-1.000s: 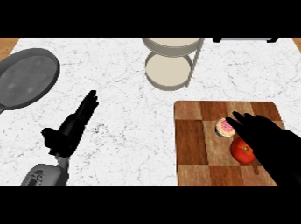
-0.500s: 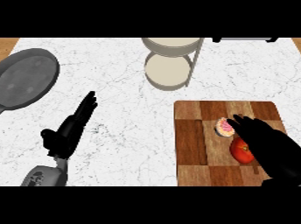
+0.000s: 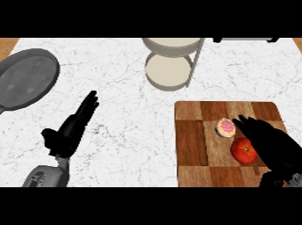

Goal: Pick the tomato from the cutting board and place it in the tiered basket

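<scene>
Presently the right hand (image 3: 275, 143) is lying over the right part of the cutting board (image 3: 194, 145), fingers extended and relaxed, gripping nothing. The tomato (image 3: 243, 150) is sitting on the board just beside its palm, apparently touching it. A small pink-topped pastry (image 3: 226, 127) is sitting near the fingertips. The tiered basket (image 3: 171, 63) is standing well apart at the far edge, with a frying pan (image 3: 20, 83) at far left. The left hand (image 3: 70, 129) is resting open. Against the earlier frames, the right hand is sitting slightly nearer; the tomato is unmoved.
</scene>
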You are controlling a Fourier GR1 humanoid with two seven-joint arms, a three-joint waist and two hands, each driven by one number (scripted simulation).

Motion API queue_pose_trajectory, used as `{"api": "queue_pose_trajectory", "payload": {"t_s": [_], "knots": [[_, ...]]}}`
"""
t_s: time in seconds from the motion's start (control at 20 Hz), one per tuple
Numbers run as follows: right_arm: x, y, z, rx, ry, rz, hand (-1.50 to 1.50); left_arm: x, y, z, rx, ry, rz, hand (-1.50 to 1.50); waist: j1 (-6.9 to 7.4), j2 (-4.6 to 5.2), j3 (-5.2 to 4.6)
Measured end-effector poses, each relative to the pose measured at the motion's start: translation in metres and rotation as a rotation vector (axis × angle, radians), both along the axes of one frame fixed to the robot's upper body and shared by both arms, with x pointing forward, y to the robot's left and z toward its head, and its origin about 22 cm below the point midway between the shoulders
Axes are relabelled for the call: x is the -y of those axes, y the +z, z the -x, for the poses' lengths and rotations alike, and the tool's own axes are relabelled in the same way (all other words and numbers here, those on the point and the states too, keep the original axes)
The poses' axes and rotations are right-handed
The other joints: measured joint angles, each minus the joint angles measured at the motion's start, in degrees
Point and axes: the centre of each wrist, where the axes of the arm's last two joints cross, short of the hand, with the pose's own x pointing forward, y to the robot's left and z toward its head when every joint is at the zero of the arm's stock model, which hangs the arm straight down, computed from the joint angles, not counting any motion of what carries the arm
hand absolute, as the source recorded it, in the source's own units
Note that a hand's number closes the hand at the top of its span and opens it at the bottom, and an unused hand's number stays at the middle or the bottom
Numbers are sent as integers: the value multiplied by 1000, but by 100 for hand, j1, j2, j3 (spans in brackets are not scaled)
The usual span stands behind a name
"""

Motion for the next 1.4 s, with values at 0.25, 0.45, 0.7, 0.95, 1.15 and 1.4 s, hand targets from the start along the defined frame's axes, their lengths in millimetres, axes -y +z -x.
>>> {"api": "queue_pose_trajectory", "payload": {"t_s": [0.25,0.45,0.7,0.95,1.15,1.4], "knots": [[7,-18,-6,-18,4,3,-150,-3,-4,-3,-2,-2,-3,0,2,1,0],[11,-27,-11,-19,7,-4,-150,-4,-2,-6,-3,-1,-7,0,1,0,0],[9,-44,-10,10,30,-85,150,0,-2,2,-2,-6,-6,0,8,-13,-12],[-2,-50,-7,81,82,-156,150,-4,-5,0,-2,0,-3,0,1,-24,-21],[-2,-51,-9,107,109,-184,150,-1,-3,1,-4,-3,0,0,4,-27,-20],[-7,-60,0,147,-203,-165,150,-9,-5,5,-9,29,-4,0,-173,-60,-34]]}}
